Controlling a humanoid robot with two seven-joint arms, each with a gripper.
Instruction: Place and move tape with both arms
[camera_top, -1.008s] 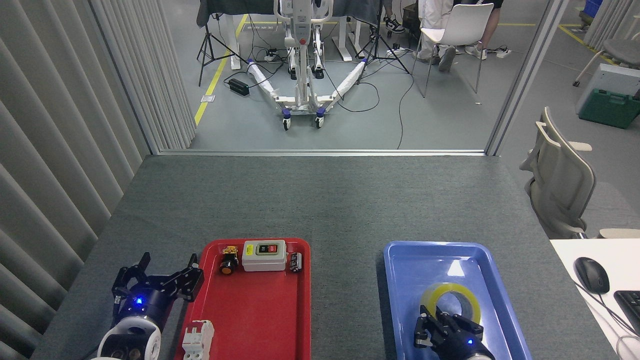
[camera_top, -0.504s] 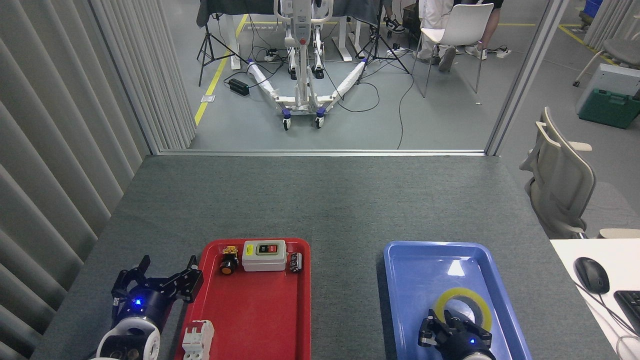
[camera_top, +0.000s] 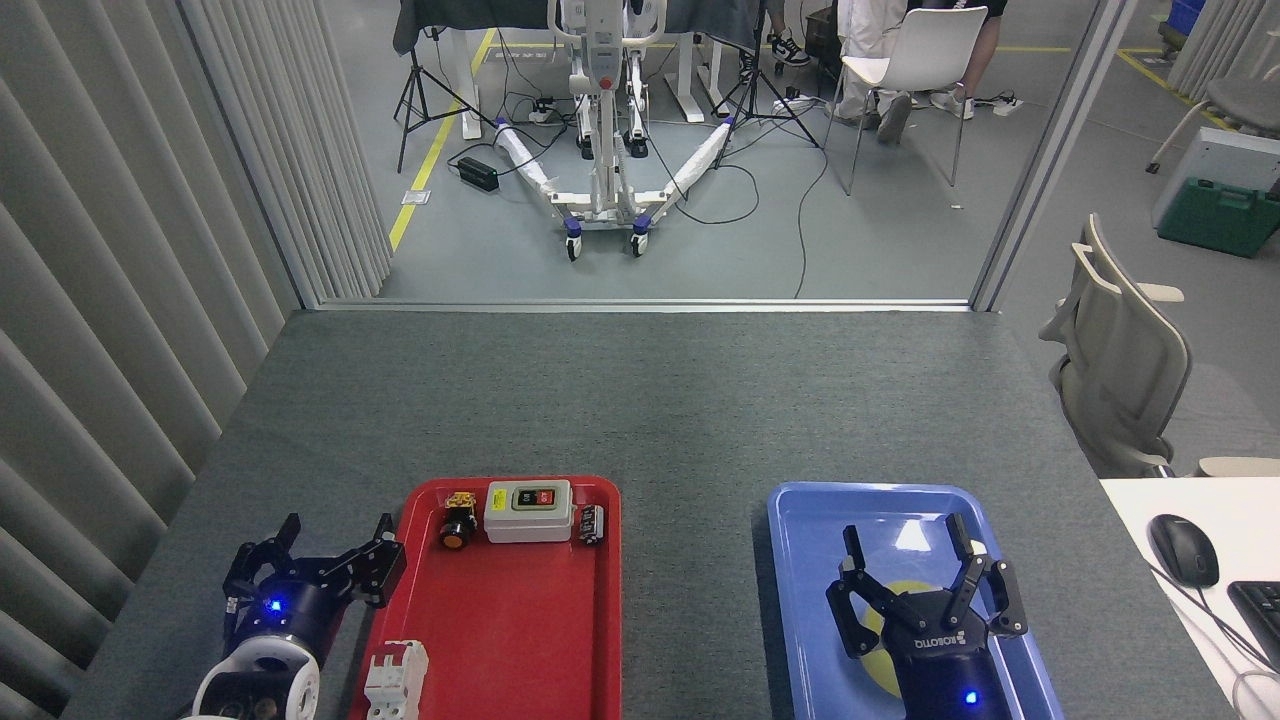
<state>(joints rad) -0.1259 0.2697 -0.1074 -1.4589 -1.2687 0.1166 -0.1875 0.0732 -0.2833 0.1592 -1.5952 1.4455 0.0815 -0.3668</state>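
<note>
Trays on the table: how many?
2. The red tray sits near-left beside the left gripper, holding electrical parts. The blue tray sits near-right under the right gripper, holding the tape. None seem hidden.

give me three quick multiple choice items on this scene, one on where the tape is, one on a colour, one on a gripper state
1. Where does the tape lie?
A. red tray
B. blue tray
C. bare table

2. What colour is the tray holding the switch box?
A. red
B. green
C. white

3. How is the right gripper?
A. shut on the tape
B. open above the tape
C. out of view

Answers:
1 B, yellow shows inside the blue tray.
2 A, the box sits in the red one.
3 B, its fingers spread wide.
</note>
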